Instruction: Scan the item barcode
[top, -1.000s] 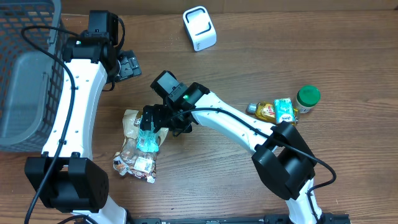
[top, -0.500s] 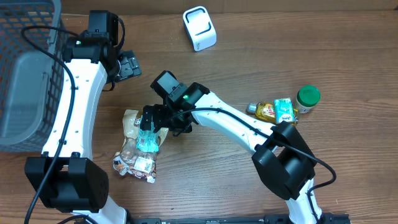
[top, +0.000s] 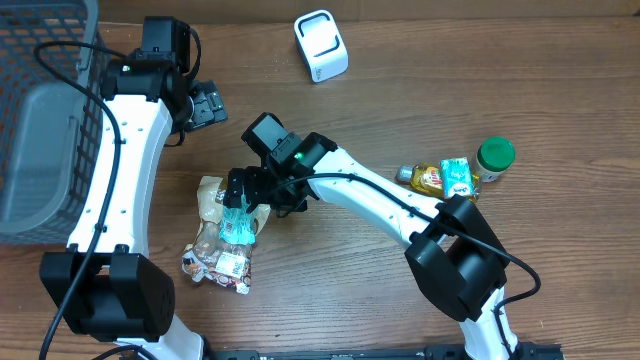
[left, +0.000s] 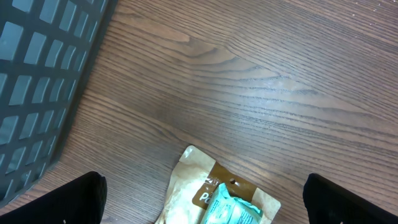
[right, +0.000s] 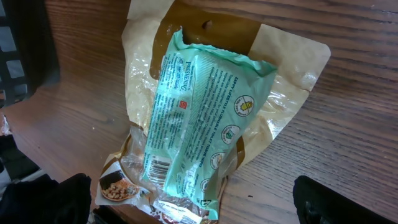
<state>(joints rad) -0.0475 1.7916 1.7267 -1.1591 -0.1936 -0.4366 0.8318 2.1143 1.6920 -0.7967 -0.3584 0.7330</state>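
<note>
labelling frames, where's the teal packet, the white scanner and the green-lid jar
teal packet (right: 199, 124), right wrist view, middle of its printed face
white scanner (top: 321, 46), overhead view, its top face
green-lid jar (top: 495, 154), overhead view, centre of the lid

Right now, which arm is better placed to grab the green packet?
The right. Its open right gripper hangs directly over the green packet, which lies on a tan pouch. The left gripper, also open, sits farther off near the basket.

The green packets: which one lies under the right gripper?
The mint-green packet on the tan pouch, below the open right gripper; the other green packet sits beside the green-lidded jar.
</note>
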